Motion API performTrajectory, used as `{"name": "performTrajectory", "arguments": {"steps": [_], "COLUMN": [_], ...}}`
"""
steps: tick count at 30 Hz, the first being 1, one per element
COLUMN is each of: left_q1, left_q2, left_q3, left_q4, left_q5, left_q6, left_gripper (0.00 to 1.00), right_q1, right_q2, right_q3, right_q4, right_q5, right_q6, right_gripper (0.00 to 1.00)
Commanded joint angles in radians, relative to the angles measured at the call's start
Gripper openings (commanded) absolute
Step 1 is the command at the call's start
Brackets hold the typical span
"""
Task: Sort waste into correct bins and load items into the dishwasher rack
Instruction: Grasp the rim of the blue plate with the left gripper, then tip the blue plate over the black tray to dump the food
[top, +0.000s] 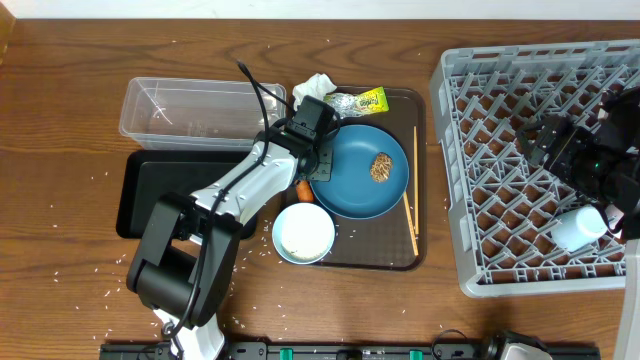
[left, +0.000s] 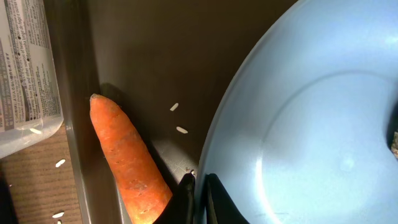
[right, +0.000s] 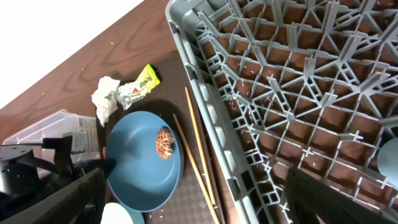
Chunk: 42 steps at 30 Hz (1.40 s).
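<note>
The dark-blue plate (top: 360, 180) lies on a brown serving tray and bears a brown food lump (top: 381, 166). My left gripper (top: 318, 168) is shut on the plate's left rim (left: 205, 149), its fingertips (left: 198, 186) pinching the edge. An orange carrot (left: 127, 155) lies just left of the fingers, with rice grains (left: 178, 118) beside it. The white bowl (top: 303, 233), chopsticks (top: 410, 195), tissue (top: 315, 87) and yellow-green wrapper (top: 365, 101) are on the tray. My right gripper (right: 186, 208) is open and empty over the grey rack (top: 470, 190). A small pale cup (top: 578, 228) lies in the rack.
The clear tub (top: 200, 110) and black tray (top: 160, 195) sit left of the brown serving tray (top: 380, 255). Rice grains are scattered over the wooden table. My left arm crosses the black tray's right end. No pink cup shows.
</note>
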Motion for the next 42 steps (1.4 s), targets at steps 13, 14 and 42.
{"name": "performTrajectory", "arguments": {"steps": [13,14,42], "left_q1": [0.001,0.001,0.229], "left_q2": [-0.012,-0.035,-0.613], "left_q3": [0.030,0.043,0.078], "left_q4": [-0.012,-0.028,-0.778], "left_q5": [0.049,0.048,-0.995], "left_q6": [-0.001,-0.001,-0.179], "left_gripper": [0.06,0.06,0.06], "right_q1": [0.009,0.009,0.009], "right_q2": [0.002,0.002,0.002], "right_q3": [0.003,0.003,0.003], "right_q4": [-0.009,-0.011,-0.014], "right_q5": [0.003,0.004,0.003], "right_q6": [-0.019,-0.019,-0.050], "right_gripper": [0.85,0.85,0.87]}}
